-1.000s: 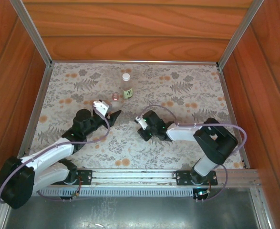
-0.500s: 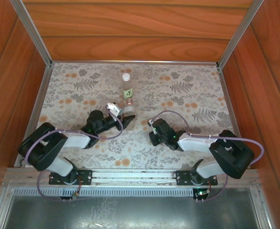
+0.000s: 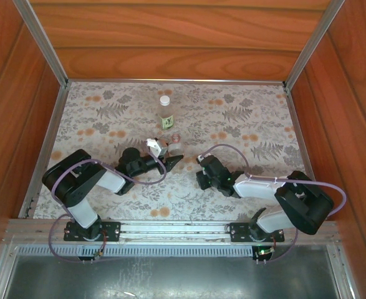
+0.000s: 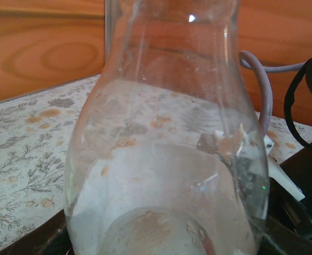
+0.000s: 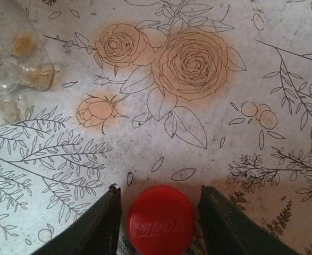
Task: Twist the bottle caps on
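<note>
Red bottle cap (image 5: pixel 160 220): lying flat on the floral counter (image 5: pixel 209 122), lettered face up, directly between the fingers (image 5: pixel 105 223) of the right claw (image 5: pixel 160 190).

Right claw: standing apart, flanking the cap on both sides and leaving a thin strip of counter showing beside each finger. Not clamping anything. Pointing down at the counter near its middle, to the right of the left claw (image 3: pixel 175 160), as seen in the top view.

Left claw: clamping the short bottle (image 4: pixel 166 159) low on its clear body, with the dark finger edges lying against both lower sides in the left wrist view. Holding it upright, neck up, with a reddish ring showing at the neck in the top view. Keeping it near the right claw but apart from the red cap.

Tall bottle (image 3: pixel 166 117): standing upright farther back on the counter, just behind the short bottle, wearing a green-yellow label, touching neither claw.

White cap (image 3: pixel 164 99): sitting on the neck of the tall bottle, too small in the top view for judging how tightly.
</note>
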You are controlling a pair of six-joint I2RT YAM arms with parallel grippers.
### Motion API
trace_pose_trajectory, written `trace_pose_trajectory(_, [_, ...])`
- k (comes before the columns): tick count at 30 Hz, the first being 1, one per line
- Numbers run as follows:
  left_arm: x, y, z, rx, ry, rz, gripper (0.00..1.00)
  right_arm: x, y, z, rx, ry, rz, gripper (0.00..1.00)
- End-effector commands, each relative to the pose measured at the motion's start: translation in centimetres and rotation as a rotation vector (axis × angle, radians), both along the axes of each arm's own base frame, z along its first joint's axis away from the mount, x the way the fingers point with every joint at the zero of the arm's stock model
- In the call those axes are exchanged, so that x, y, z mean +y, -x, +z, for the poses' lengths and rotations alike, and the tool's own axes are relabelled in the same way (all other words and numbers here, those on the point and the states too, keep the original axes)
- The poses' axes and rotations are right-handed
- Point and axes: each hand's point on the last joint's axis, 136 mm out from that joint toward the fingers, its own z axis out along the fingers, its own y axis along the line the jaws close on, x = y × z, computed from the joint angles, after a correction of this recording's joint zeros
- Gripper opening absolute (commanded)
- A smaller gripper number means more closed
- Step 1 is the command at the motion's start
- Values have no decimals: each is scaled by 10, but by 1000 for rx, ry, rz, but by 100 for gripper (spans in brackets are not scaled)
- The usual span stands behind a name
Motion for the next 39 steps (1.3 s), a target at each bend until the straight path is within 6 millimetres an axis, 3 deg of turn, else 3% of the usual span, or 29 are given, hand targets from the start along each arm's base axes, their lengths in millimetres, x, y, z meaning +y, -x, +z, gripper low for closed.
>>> trace_pose_trajectory(1, [-3,10,2,-40,10,-48,60,-11,6,-5,38,36,-20,52])
trace_pose_trajectory(14, [3,22,-14,-15,-27,-75,60,-5,6,42,16,20,27,78])
trace_pose_trajectory(22, [5,26,-23,9,-43,-89,60,-8,11,70,146,85,0,78])
trace_pose_trajectory(27, [6,25,-28,18,-56,-87,60,-5,3,67,125,109,11,73])
trace_pose_trajectory(33, [6,22,-29,24,-56,-85,60,7,-7,53,0,-14,46,69])
trace_pose_trajectory(39, [5,22,-27,32,-55,-86,60,-2,-3,29,53,8,40,63])
